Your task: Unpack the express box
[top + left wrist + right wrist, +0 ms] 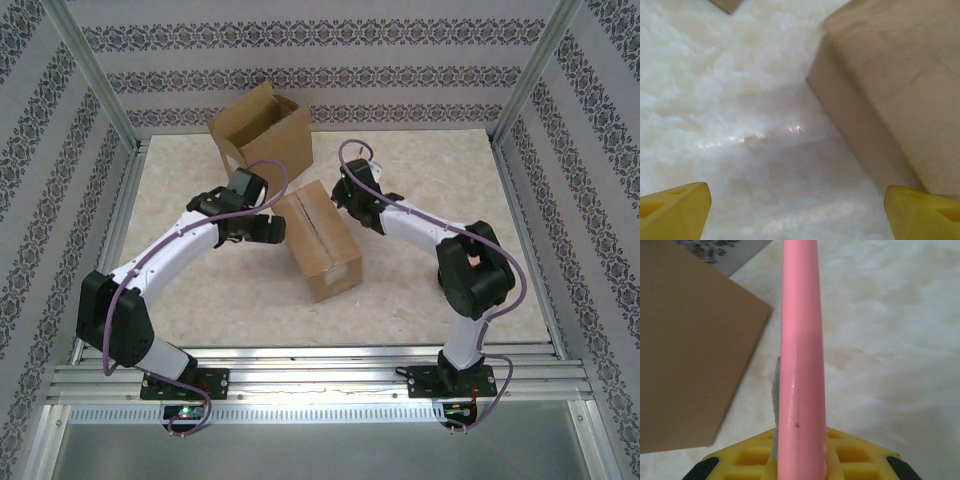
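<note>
The express box [318, 240] is a closed brown carton with tape along its top, lying mid-table. My left gripper [272, 228] hovers just left of it, well above the table. In the left wrist view the yellow fingers [675, 212] stand wide apart, the gripper [797, 210] is open with bare table between them, and the box's side [900, 75] lies ahead on the right. My right gripper [345, 190] sits just beyond the box's far end. It [800, 460] is shut on a pink-handled cutter [801, 355], with a thin grey blade [775, 390] along the handle's left.
An open, empty-looking carton [262, 138] stands at the back left with its flaps up. A brown cardboard face [690, 350] lies left of the cutter in the right wrist view. Patterned walls and metal posts [95, 75] enclose the table [450, 170].
</note>
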{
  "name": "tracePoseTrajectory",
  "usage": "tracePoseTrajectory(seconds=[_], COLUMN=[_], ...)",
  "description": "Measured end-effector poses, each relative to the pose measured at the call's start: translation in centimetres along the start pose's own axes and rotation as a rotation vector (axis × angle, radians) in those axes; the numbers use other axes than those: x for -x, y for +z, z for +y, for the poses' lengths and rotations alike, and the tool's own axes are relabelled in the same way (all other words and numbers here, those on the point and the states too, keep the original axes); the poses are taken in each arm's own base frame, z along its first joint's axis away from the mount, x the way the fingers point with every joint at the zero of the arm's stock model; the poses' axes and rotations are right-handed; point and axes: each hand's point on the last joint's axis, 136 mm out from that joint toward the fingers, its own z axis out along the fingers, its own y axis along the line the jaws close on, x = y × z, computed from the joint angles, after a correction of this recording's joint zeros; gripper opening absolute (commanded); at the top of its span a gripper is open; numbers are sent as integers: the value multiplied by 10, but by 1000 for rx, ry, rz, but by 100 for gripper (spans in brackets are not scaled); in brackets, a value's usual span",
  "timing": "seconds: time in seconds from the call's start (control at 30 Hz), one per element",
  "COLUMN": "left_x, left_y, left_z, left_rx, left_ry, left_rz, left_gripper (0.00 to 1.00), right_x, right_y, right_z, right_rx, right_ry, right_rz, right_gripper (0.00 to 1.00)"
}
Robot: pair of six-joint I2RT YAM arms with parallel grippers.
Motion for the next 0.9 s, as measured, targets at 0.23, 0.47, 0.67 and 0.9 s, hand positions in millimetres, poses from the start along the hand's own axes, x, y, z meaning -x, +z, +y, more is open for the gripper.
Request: tracePoseTrajectory(seconds=[0.23,0.47,0.67,0.9], left_x=[-42,-43,-20,16], left_y=[3,-17,-33,-57], left_z=[-34,-37,-47,-62], left_rx=[-62,-87,-113,-150], left_ry=[55,48,47,67], left_rz=[100,70,7,-74], left_gripper=[92,94,95,96], right_x=[-12,-17,13,57], right_y=[9,10,11,-1], right_z=[68,52,30,13], right_rx=[196,156,96,29], right_ry=[-92,-140,-146,-187], right_rz=[126,179,156,71], right_gripper=[0,0,0,0])
